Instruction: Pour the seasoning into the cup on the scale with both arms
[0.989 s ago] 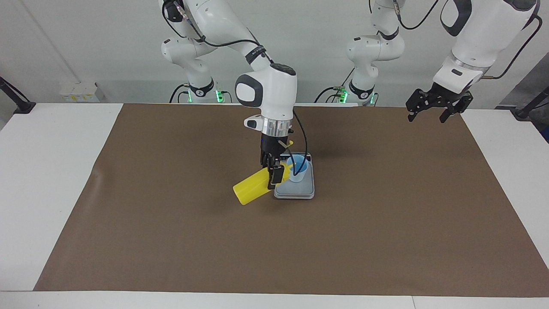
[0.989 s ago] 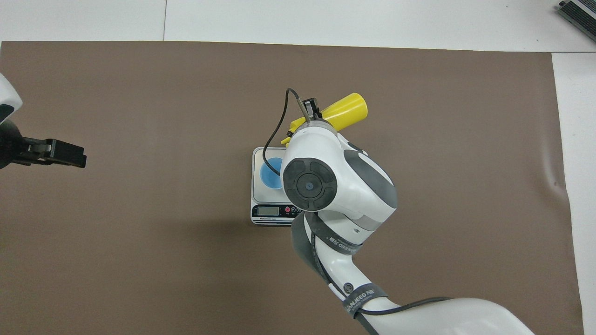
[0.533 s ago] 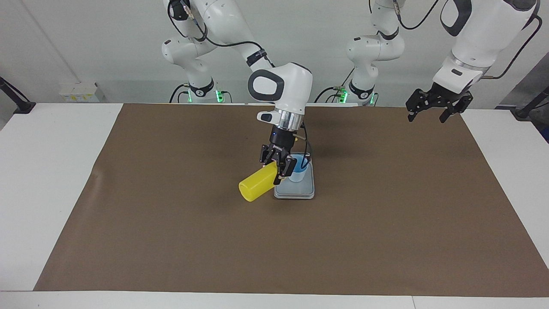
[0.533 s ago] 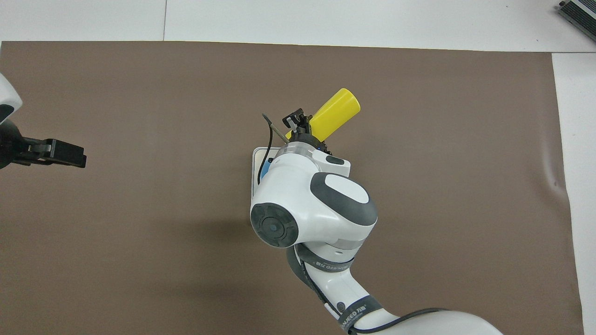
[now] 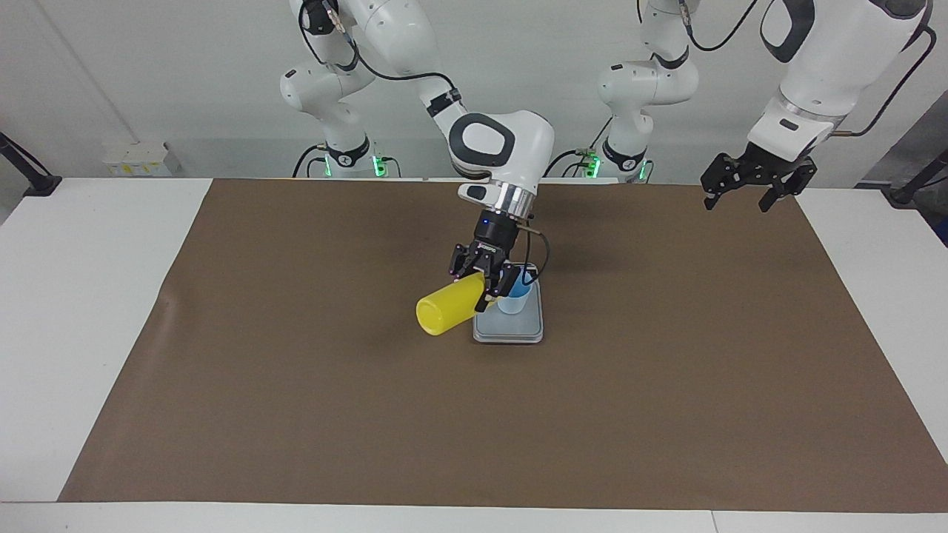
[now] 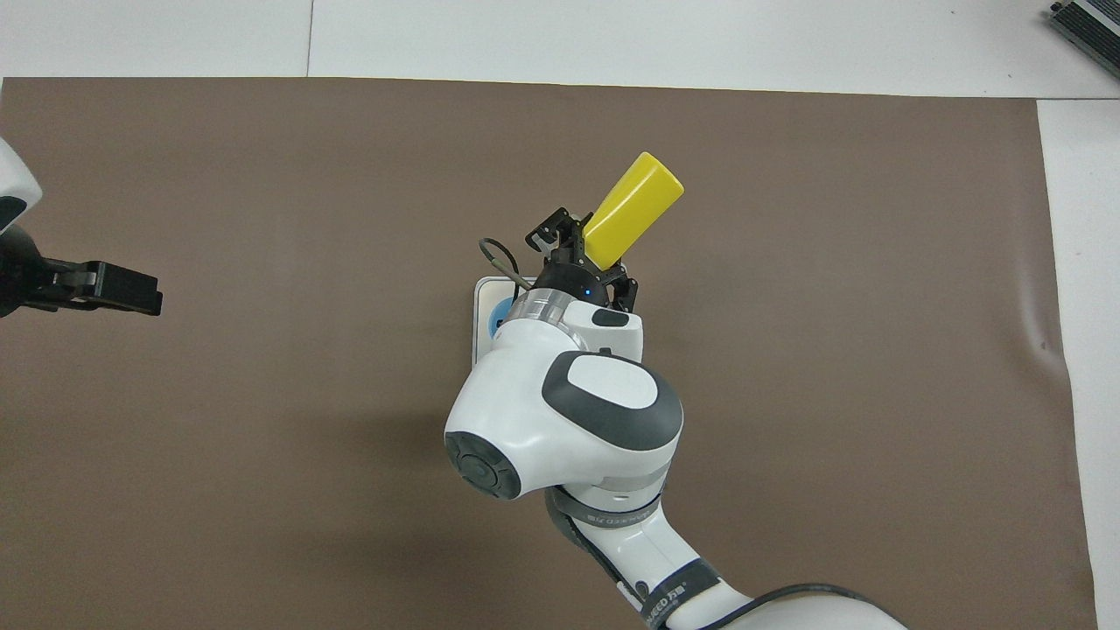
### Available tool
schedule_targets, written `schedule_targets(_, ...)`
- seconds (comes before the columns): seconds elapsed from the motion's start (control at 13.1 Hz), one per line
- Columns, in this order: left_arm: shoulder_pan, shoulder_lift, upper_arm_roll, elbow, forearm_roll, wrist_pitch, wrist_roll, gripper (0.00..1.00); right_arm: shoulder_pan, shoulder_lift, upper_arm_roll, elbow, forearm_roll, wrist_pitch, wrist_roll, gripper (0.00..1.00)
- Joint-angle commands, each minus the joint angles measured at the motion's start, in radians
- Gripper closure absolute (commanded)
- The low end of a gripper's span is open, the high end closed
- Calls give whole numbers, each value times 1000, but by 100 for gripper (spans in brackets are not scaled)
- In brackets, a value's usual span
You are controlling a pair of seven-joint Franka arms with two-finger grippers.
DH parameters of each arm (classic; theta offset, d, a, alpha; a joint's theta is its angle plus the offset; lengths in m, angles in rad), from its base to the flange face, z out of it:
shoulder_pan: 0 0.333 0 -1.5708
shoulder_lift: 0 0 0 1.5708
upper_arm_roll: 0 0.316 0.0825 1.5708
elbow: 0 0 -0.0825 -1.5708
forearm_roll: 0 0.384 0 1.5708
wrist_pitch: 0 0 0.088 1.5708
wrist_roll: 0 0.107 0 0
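My right gripper (image 5: 485,285) is shut on the seasoning, a yellow squeeze bottle (image 5: 448,309), near its nozzle end. The bottle is tipped on its side in the air, its base out over the mat and its nozzle end at the cup's rim. The light blue cup (image 5: 515,300) stands on the silver-grey scale (image 5: 511,329). In the overhead view the right gripper (image 6: 584,254) holds the bottle (image 6: 634,206), and the arm covers most of the scale (image 6: 486,297) and the cup (image 6: 500,319). My left gripper (image 5: 748,185) is open and empty, waiting in the air over the left arm's end of the mat; it also shows in the overhead view (image 6: 105,289).
A brown mat (image 5: 296,414) covers most of the white table (image 5: 89,296). A grey box (image 6: 1089,26) lies at the table's corner farthest from the robots, at the right arm's end.
The right wrist has tilted and its housing has drawn back toward the robots. The bottle has swung round with its base rising. The left arm has not moved.
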Motion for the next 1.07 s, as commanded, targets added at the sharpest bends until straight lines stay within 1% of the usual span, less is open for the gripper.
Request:
schedule_targets(0.0,12,-20,-8,-19,4,3,10,0,5,-10,-2,-24,-77,-6,48,100)
schedule_targets(0.15,12,-20,-8,-19,4,3,10,0,0,5,-2,-25,-173,3,102,100)
schedule_targets(0.23,12,-20,-8,-19,4,3,10,0,0,9,-2,-25,-191,3,119,100)
schedule_targets(0.53,12,-20,-6,-19,4,3,10,0,-6,13,-2,-19,-191,6,125,100)
schedule_targets(0.61,12,-20,-8,-19,4,3,10,0,-12,15,-2,-16,-182,8,125,100)
schedule_targets(0.76,12,-20,-8,-19,4,3,10,0,-30,15,0,-8,-143,70,125,100)
schedule_targets(0.99,12,-20,-8,-19,4,3,10,0,-73,-10,0,31,30,110,110,100)
